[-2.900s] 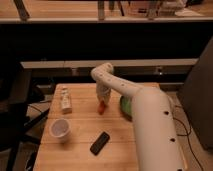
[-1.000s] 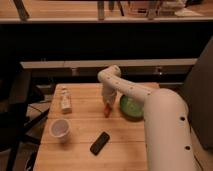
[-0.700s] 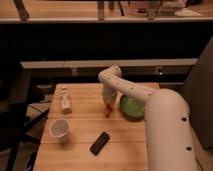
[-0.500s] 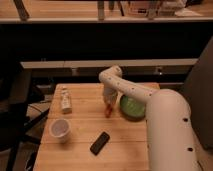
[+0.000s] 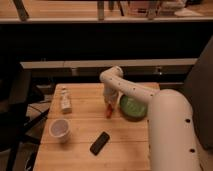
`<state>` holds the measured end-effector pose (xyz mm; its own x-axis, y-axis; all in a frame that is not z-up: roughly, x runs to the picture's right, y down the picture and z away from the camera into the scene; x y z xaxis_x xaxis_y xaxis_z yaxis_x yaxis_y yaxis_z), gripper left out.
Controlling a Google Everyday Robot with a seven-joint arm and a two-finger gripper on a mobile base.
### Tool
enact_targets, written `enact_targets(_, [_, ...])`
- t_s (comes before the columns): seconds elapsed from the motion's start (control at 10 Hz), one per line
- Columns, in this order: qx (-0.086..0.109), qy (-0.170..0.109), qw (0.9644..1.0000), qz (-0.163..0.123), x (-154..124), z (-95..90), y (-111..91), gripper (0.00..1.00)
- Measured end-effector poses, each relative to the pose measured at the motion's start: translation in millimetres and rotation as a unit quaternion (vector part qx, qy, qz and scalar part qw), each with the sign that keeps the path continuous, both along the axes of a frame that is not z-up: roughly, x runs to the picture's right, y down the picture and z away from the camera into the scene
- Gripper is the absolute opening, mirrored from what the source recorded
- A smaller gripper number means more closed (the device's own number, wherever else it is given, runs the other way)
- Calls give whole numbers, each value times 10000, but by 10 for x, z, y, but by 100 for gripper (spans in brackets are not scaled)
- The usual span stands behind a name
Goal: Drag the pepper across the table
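The pepper (image 5: 108, 111) is a small red-orange sliver held upright in my gripper, low over the light-wood table (image 5: 85, 127), just left of the green bowl (image 5: 133, 107). My gripper (image 5: 108, 103) hangs straight down over it at the end of the white arm, which reaches in from the lower right. The gripper's tip meets the pepper's upper end, and the wrist hides how it holds it.
A small bottle (image 5: 65, 100) stands at the table's left. A white paper cup (image 5: 60, 129) sits in front of it. A black phone-like slab (image 5: 100, 142) lies near the front edge. A long pale shelf (image 5: 65, 64) runs behind the table.
Since the earliest frame the gripper and pepper have shifted right and slightly toward the front, nearer the green bowl. Over the last second little has moved.
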<state>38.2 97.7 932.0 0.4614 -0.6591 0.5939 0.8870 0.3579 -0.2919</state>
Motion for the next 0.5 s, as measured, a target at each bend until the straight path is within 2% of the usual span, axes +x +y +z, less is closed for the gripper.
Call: enact_targets(0.5, [5, -21, 10000, 18, 46, -23, 21, 0])
